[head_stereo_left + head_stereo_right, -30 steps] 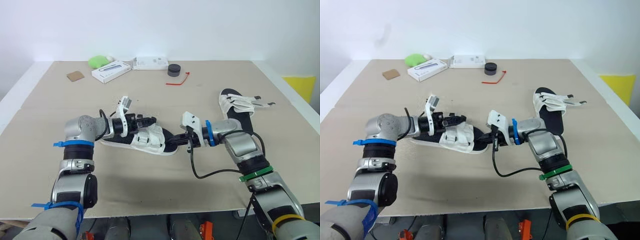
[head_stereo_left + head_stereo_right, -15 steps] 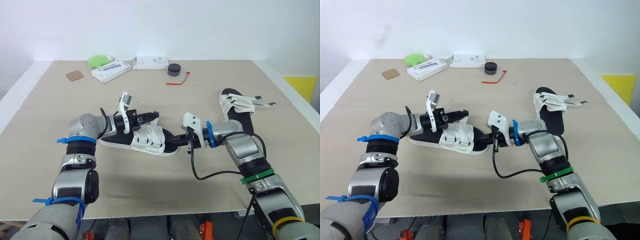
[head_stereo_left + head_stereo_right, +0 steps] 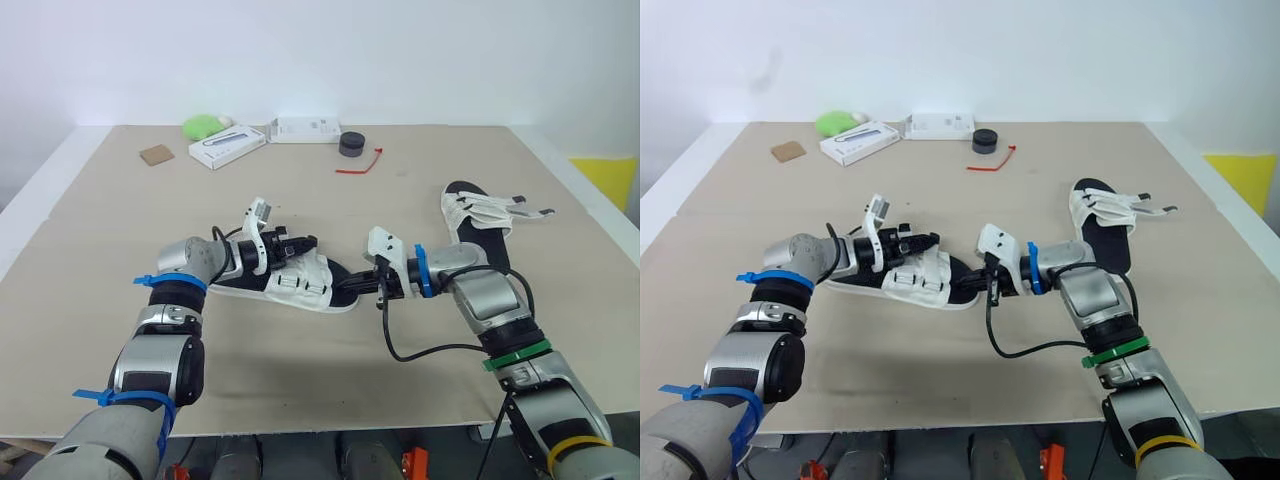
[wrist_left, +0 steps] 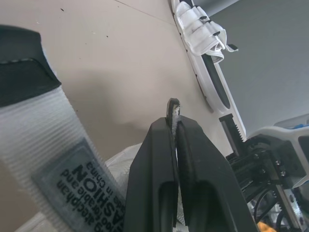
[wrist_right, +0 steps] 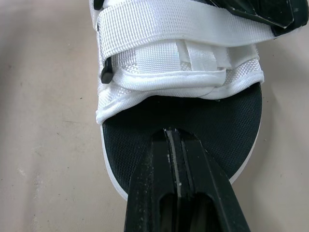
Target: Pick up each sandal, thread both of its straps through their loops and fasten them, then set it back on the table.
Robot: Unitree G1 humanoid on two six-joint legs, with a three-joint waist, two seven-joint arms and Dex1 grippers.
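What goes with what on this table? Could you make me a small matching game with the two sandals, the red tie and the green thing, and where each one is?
Things
1. middle sandal
2. other sandal
3. red tie
4. green thing

Places
A. far side, beside the black round puck
B. between the left gripper and the right gripper
C. far left, by the white box
D. alone on the robot's right, strap ends sticking out

Pairs: 1-B, 2-D, 3-A, 4-C
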